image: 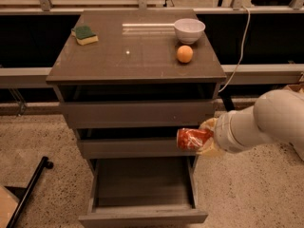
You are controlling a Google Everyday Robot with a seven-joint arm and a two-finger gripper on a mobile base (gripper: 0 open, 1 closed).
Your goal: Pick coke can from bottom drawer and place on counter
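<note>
The red coke can [192, 139] lies sideways in my gripper [205, 137], whose yellowish fingers are shut around it. The can hangs in the air in front of the middle drawer's right end, above the right side of the bottom drawer [142, 217], which is pulled open and shows an empty inside. The glossy grey-brown counter [133, 56] is above, at the top of the cabinet. My white arm comes in from the right.
On the counter stand a white bowl [189, 30] at the back right, an orange [185, 54] just in front of it, and a green-and-yellow sponge [85, 34] at the back left. A white cable [242, 42] hangs at the cabinet's right. A black bar [28, 191] lies on the floor at the left.
</note>
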